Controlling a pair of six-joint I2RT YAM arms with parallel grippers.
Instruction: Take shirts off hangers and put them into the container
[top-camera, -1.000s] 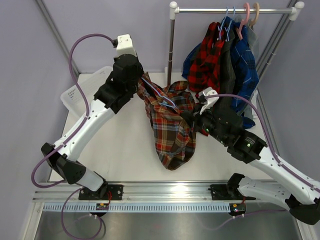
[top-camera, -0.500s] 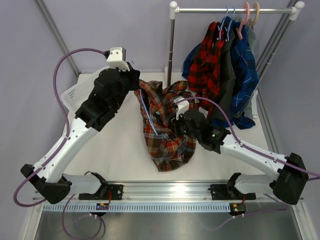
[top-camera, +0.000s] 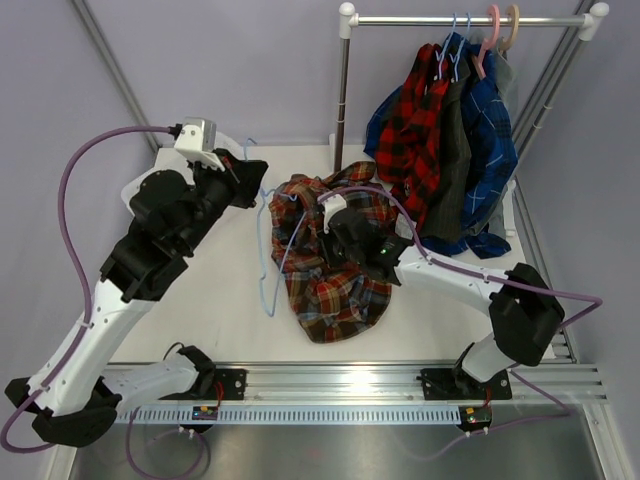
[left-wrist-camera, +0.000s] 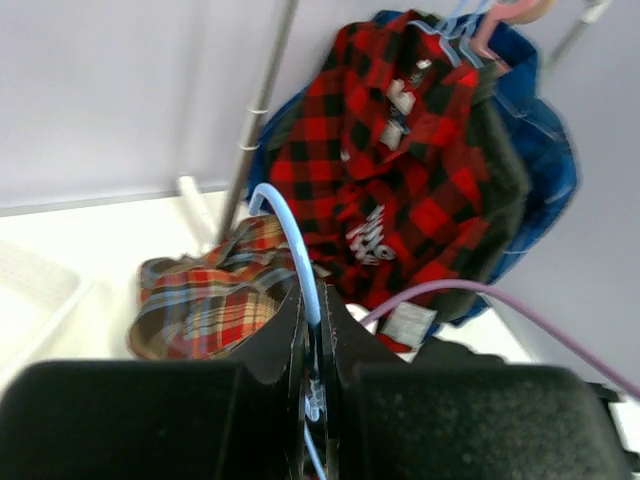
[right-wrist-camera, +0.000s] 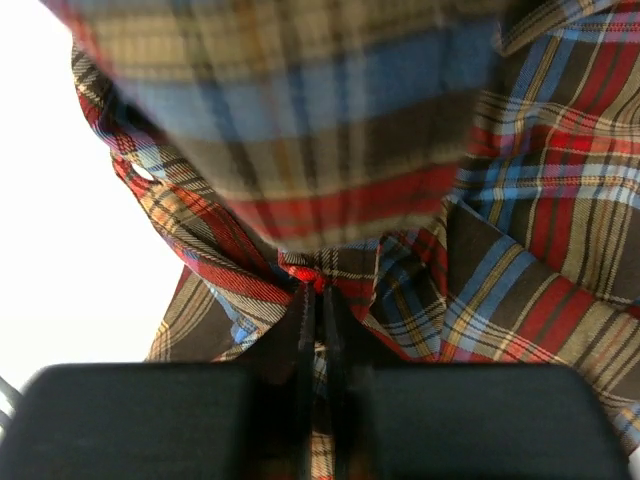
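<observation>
The brown-orange plaid shirt (top-camera: 335, 275) lies bunched on the white table. My left gripper (top-camera: 248, 172) is shut on the hook end of a light-blue hanger (top-camera: 262, 255), which hangs at the shirt's left edge, mostly free of the cloth. In the left wrist view the hanger (left-wrist-camera: 290, 225) runs between my shut left gripper (left-wrist-camera: 312, 300). My right gripper (right-wrist-camera: 315, 295) pinches a fold of the shirt (right-wrist-camera: 520, 200); from above, my right gripper (top-camera: 335, 222) sits on the shirt's top. The white container (top-camera: 140, 187) is mostly hidden behind my left arm.
A rail (top-camera: 465, 20) at the back right carries a red-and-black shirt (top-camera: 415, 120), a dark grey one (top-camera: 455, 150) and a blue plaid one (top-camera: 495, 120) on hangers, with a pink hanger (top-camera: 492, 25) and a beige one (top-camera: 512, 25). The rail's post (top-camera: 342, 100) stands behind the shirt.
My left arm moved toward the front and drew the hanger out of the shirt. My right gripper moved left across the shirt, holding it. The shirt sank into a lower heap.
</observation>
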